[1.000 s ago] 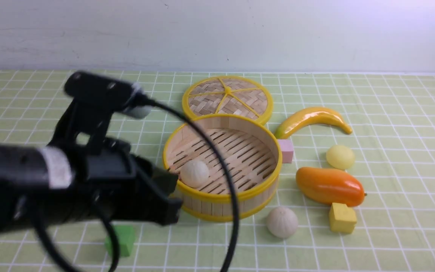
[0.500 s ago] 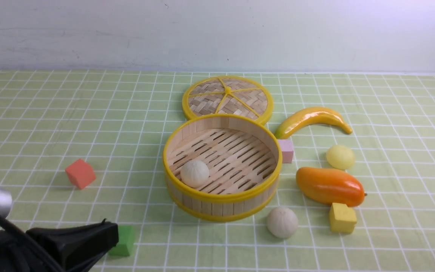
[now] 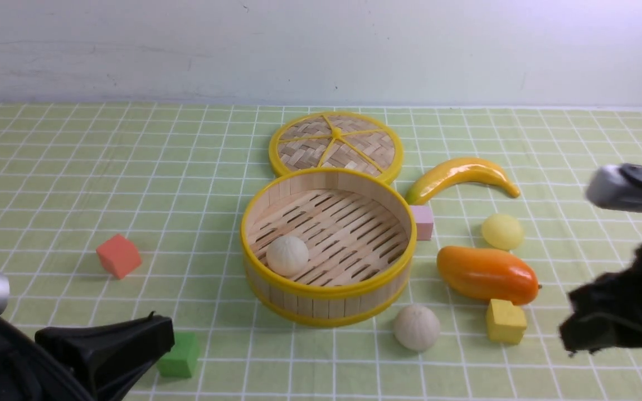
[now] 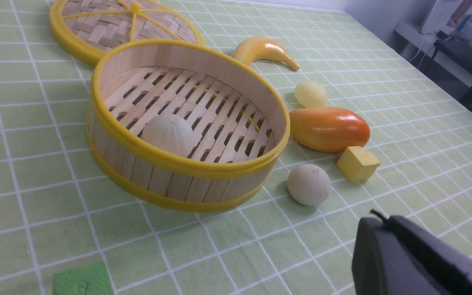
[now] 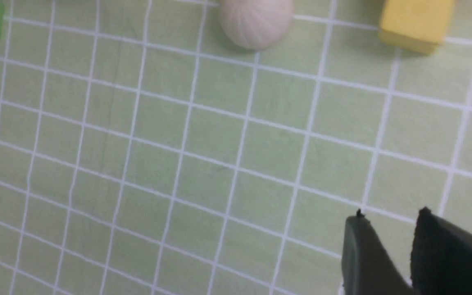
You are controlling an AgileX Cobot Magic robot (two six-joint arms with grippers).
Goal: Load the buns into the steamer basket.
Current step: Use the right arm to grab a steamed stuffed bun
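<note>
Buns are split between steamer basket, holding one off-white bun, and counter, bearing two; with left hand closed and right hand parted, empty, placement of the near off-white bun is apparently next, requiring a centred grasp.

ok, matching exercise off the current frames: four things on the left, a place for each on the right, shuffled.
Things
1. off-white bun outside the basket
2. off-white bun inside the basket
3. pink cube
4. red cube

Places
A. beside the steamer basket, near the banana's green end
B. on the slatted floor
C. left of the basket, farther off than the green cube
D. on the table, between basket and yellow cube

Pairs: 1-D, 2-B, 3-A, 4-C
</note>
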